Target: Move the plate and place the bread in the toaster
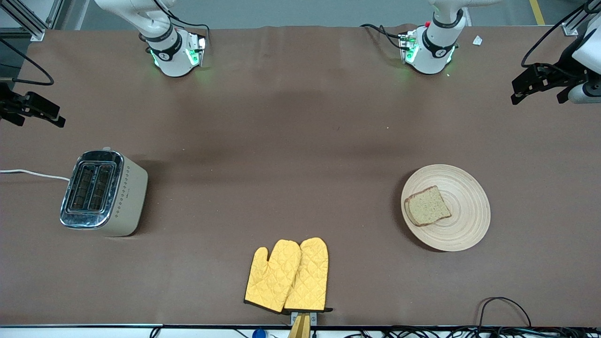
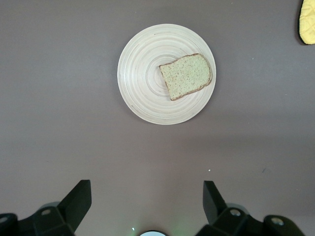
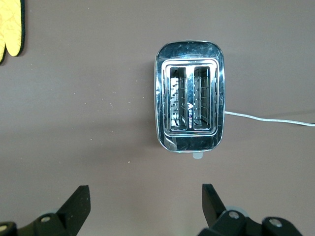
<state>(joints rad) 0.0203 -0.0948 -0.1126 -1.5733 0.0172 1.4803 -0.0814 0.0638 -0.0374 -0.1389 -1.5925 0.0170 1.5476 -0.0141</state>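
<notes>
The light wooden plate (image 1: 462,209) lies toward the left arm's end of the table, with the bread (image 1: 427,205) flat on it. In the left wrist view the plate (image 2: 142,73) and the bread (image 2: 186,76) show whole. The cream toaster (image 1: 105,193) stands toward the right arm's end, both slots empty (image 3: 191,101). My left gripper (image 1: 537,97) hangs open high over the table at the left arm's end, apart from the plate, its jaws (image 2: 146,187) wide with nothing between them. My right gripper (image 1: 41,121) hangs open high over the table at the right arm's end, jaws (image 3: 145,189) empty.
A pair of yellow oven mitts (image 1: 288,274) lies at the table's edge nearest the front camera, between toaster and plate. The toaster's white cord (image 1: 33,173) runs off the right arm's end of the table. Cables (image 1: 502,310) lie along the front edge.
</notes>
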